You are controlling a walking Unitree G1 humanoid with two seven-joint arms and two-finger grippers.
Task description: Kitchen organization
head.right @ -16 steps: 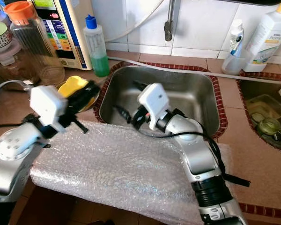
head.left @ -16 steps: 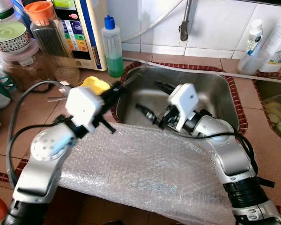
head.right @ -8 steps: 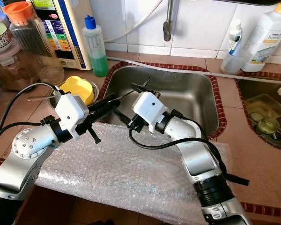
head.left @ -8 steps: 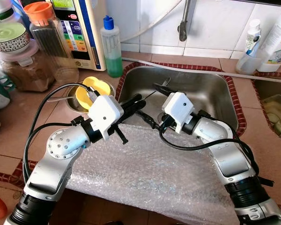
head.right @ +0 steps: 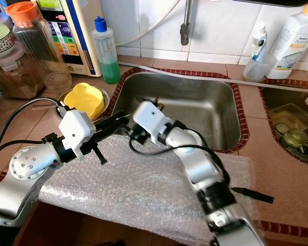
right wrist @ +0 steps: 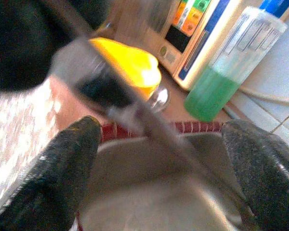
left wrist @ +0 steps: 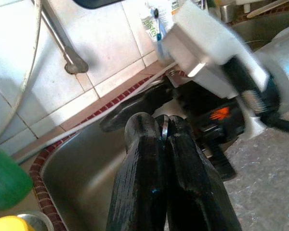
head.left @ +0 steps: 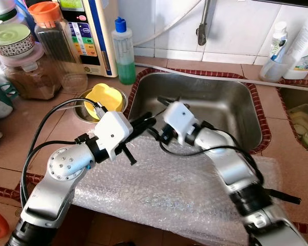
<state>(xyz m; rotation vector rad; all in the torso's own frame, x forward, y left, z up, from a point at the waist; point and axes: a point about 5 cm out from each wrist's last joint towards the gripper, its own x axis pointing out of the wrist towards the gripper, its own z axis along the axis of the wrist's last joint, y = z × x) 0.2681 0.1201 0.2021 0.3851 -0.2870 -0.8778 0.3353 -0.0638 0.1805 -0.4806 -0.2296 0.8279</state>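
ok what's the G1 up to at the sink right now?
Both arms are reaching over the bubble wrap draped across the counter's front edge, meeting at the near left corner of the steel sink. The left hand is shut on a thin metal utensil. The right hand is open, pointing toward the left one. The right one doesn't hold anything yet.

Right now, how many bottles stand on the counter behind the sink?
3: a green-liquid bottle at the sink's back-left corner, a small spray bottle and a large white bottle back right. Others may be hidden.
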